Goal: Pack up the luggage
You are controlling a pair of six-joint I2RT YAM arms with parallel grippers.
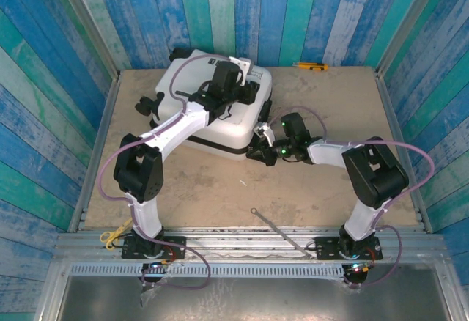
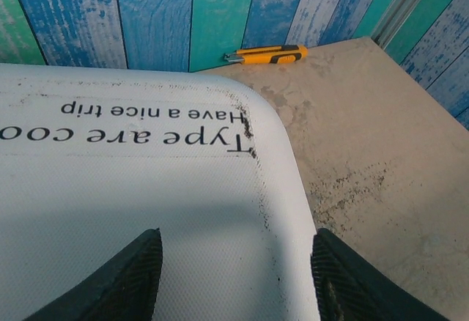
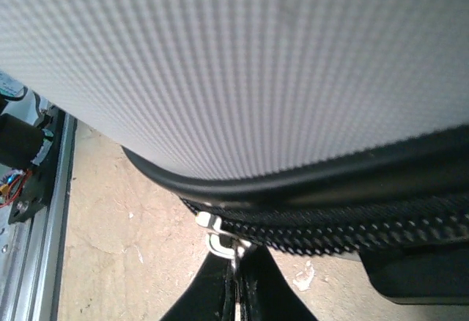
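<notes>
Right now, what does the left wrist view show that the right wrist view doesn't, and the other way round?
Left wrist, not right wrist: printed lettering on top of the luggage, a yellow utility knife against the blue plank wall, and the left end effector open over the shell. Right wrist, not left wrist: the black zipper along the seam, and the right end effector shut on the metal zipper pull. Both share the white textured luggage shell and the bare table.

Blue and teal plank walls [image 1: 242,13] enclose a scuffed beige tabletop [image 1: 212,189]; a rail [image 1: 242,237], perhaps aluminium, edges its front.
</notes>
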